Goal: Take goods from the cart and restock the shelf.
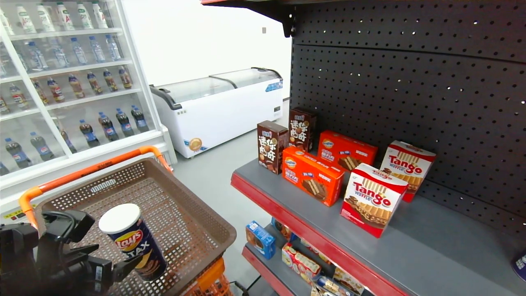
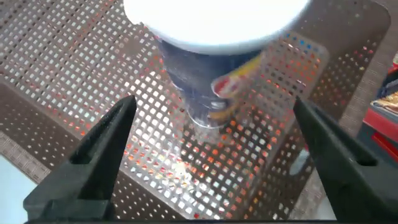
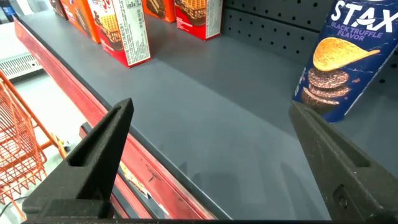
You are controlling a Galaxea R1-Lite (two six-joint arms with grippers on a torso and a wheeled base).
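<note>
Far left of the head view: drinks cooler (image 1: 61, 82), rows of bottles behind glass. Below it, brown mesh cart basket (image 1: 176, 205) with orange handle (image 1: 90, 169) along its upper left rim.

Lower left corner: left pincer (image 1: 107, 257) down inside the basket, spread wide to either side of a chips can (image 1: 133, 242) and gripping nothing. Can's foot on the mesh floor, white lid towards the upper left of the frame. In the left wrist view, black fingers (image 2: 99, 143) well clear of the can's sides, with mesh visible in both gaps. Lid blurred there and cut off by the top edge. From the head view, hard to tell whether the lower finger touches the can's foot.

Centre, further back: white chest freezer (image 1: 222, 107) on the grey floor.

Right half: grey shelf (image 1: 431, 255) with a red front lip, black pegboard (image 1: 411, 82) behind. On it, left to right: two brown boxes (image 1: 271, 146), two orange boxes (image 1: 314, 176), two wafer boxes (image 1: 374, 199), each pair set one behind the other. Beneath, a lower shelf (image 1: 273, 269) with small packets, mostly hidden under the upper one.

Far right edge: blue scrap (image 1: 521, 263), too cut off to name. In the right wrist view, right pincer (image 3: 211, 107) above the shelf's front part, gaping wide, nothing between its fingers. Second chips can (image 3: 345, 62) upright near the pegboard, apart from the pincer, its top cut off.
</note>
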